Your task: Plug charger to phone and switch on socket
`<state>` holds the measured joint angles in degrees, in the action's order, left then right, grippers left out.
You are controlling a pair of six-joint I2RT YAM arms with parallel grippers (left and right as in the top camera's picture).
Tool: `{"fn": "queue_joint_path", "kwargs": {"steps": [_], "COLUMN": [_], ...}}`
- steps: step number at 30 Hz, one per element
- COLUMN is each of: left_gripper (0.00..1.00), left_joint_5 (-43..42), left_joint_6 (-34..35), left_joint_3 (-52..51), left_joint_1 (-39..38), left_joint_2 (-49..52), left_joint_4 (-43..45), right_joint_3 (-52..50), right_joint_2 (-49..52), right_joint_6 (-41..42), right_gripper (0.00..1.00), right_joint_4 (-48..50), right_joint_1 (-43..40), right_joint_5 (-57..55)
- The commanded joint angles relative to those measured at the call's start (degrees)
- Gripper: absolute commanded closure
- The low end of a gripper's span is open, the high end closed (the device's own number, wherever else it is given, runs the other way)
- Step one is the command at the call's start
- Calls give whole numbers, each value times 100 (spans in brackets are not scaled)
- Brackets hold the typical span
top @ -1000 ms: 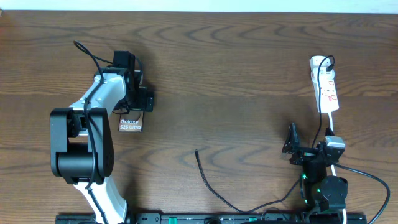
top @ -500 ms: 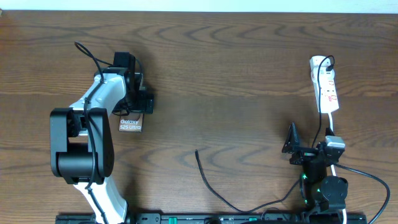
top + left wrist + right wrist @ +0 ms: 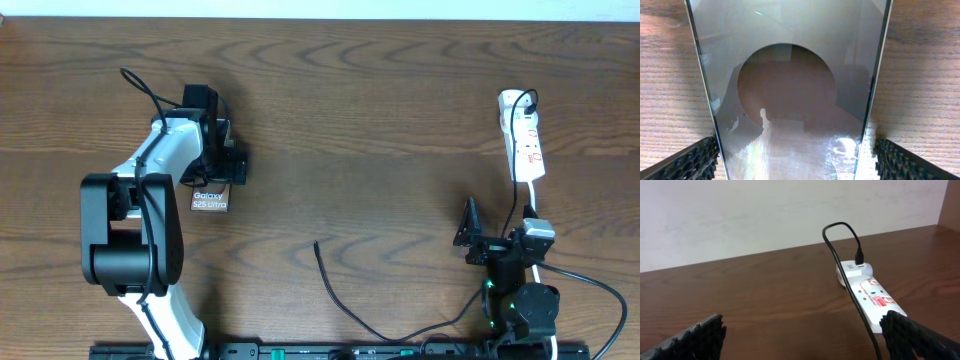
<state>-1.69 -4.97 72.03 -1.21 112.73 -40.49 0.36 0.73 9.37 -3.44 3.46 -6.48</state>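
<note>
A: Phone [image 3: 209, 198], how does it look?
B: Flat bronze-brown slab with white Galaxy lettering, at the table's [image 3: 400, 90] 9 o'clock. Up close it's glossy, with a dark circle mid-face.
A: And relative to the left gripper [image 3: 228, 162]?
B: It sits between the fingers [image 3: 690, 162], one pad just beside each long edge. They're spread wide. Can't tell if they touch it.
A: Right gripper [image 3: 468, 228]?
B: Fingers wide apart, holding nothing. The white socket [image 3: 524, 140] with red marks lies at its 1 o'clock, well apart.
A: Charger [image 3: 335, 290]?
B: Thin black cable. The free tip lies at the table's 6 o'clock, and the other end is plugged into the socket.
</note>
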Motion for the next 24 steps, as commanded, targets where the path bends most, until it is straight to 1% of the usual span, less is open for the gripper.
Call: {"fn": "queue_joint_path", "kwargs": {"steps": [1,20,24], "left_gripper": [2,2,2], "left_joint_5": [129,131,131], "left_joint_6": [-101,-105,-216], "left_joint_3": [-68,-68,-68], "left_joint_1": [28,28,28], "left_joint_2": [269,269,269], "left_joint_4": [-85,184,199], "right_joint_3": [-4,-4,-4], "right_joint_2": [-35,-35,-35], "right_joint_6": [-85,-85,-85], "right_gripper": [1,1,1], "right_joint_4": [-22,-22,-22], "right_joint_1": [28,28,28], "right_joint_5": [-66,-66,-66]}}
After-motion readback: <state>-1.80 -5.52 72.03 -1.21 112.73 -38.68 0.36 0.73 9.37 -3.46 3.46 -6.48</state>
